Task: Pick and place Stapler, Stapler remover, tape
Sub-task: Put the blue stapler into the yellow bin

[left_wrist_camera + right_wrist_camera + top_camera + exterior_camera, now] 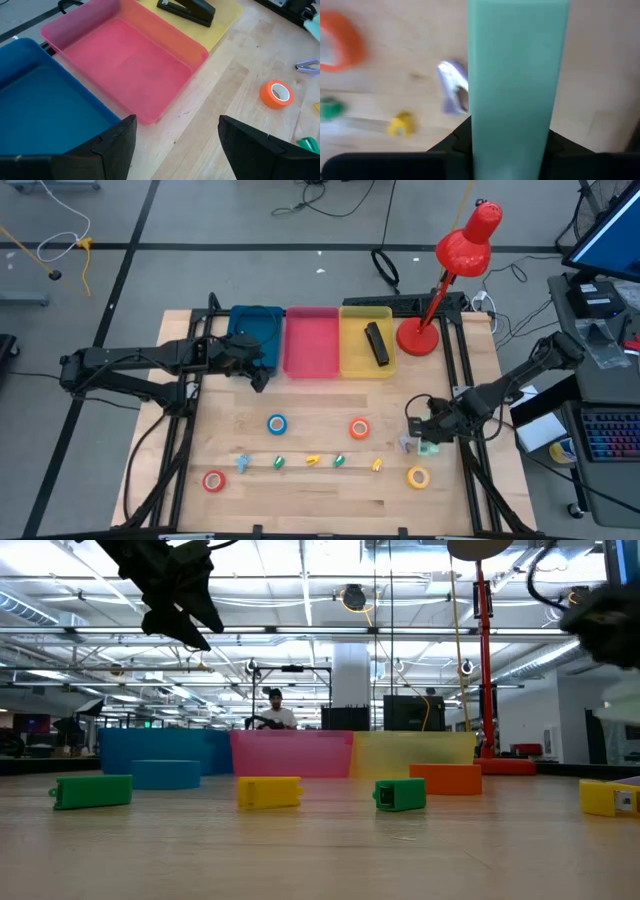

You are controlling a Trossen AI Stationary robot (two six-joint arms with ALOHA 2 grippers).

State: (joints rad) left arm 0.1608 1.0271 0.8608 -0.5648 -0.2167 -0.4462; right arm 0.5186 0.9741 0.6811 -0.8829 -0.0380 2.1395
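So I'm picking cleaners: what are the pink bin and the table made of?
The pink bin looks like translucent plastic with a matte finish; light glows through its walls. The table looks like pale unpainted wood, with visible plank seams and grain.

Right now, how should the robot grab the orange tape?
Come straight down from above on the orange tape. It lies flat on the table, hole facing up, so the jaws can pinch across the ring's outer sides, or one jaw can go in the hole.
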